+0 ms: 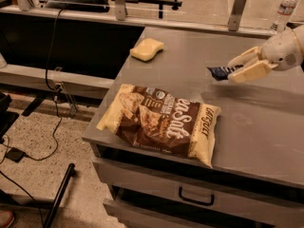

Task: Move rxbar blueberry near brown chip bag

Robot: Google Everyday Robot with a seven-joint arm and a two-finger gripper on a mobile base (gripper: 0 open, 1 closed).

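While the gripper (232,71), clamped on one end of the rxbar blueberry (218,72), hangs above the table (266,127), the brown chip bag (161,120) lies well apart, toward the near edge on the view's left.

A lab-like office workspace being suggested by a grey metal drawer cabinet (266,137), black cables (50,46) being run down to a speckled floor (42,189), the gripper (231,71) being held above the cabinet's right side, clamped on the rxbar blueberry (217,72)

Gripper (233,71): cream-yellow, two tapered jaws, above tabletop's (256,127) right side.
Wrist (284,49): rounded white shell, small dark dot.
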